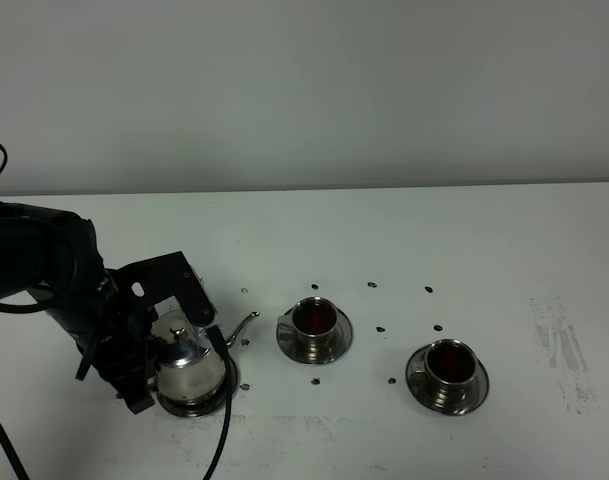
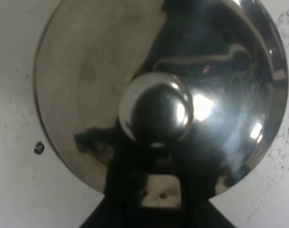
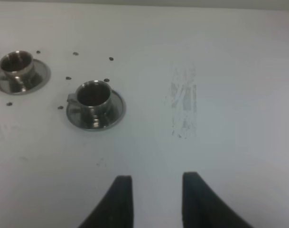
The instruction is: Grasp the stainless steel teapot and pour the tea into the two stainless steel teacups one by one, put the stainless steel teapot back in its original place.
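Left gripper (image 1: 149, 362) right at stainless steel teapot (image 1: 189, 365), which sits on its saucer (image 1: 196, 406); grip state unclear. Two filled teacups (image 1: 314, 318) (image 1: 450, 363) off toward spout side, nothing between. Right gripper (image 3: 156, 199) apart, empty, over bare table (image 3: 229, 71).

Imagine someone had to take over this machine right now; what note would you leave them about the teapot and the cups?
Left gripper: down at the stainless steel teapot; whether it is gripping the handle cannot be told.
Right gripper: open, empty, over bare table, away from the cups.
Teapot: upright on its saucer at the front left, spout pointing towards the cups.
Near teacup and far teacup: each on its own saucer, both holding dark tea.
Done: both cups look poured, and the pot is back on its saucer.
Left: probably only letting go, if it is gripping, and drawing the left arm clear.
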Robot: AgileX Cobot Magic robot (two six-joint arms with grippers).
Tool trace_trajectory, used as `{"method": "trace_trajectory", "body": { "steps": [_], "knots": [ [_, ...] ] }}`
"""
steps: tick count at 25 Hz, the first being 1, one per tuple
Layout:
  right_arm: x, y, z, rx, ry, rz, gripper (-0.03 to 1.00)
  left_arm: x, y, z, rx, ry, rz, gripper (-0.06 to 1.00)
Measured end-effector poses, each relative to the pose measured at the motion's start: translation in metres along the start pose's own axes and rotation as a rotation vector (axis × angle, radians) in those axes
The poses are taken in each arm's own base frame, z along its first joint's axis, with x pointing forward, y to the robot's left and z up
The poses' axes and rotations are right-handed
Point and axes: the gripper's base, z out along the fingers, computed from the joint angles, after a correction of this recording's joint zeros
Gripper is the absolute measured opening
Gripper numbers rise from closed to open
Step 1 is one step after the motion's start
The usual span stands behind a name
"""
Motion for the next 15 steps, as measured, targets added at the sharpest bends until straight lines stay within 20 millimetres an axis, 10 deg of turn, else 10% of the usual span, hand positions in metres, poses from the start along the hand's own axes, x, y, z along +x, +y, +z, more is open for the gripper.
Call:
{"method": "trace_trajectory", "body": {
  "steps": [15],
  "knots": [
    [0.0000, 0.0000, 0.0000, 0.000, 0.000, 0.000, 0.24, -0.0006, 0.0006, -0.0004, -0.007, -0.007, 0.000, 0.39]
  ]
}}
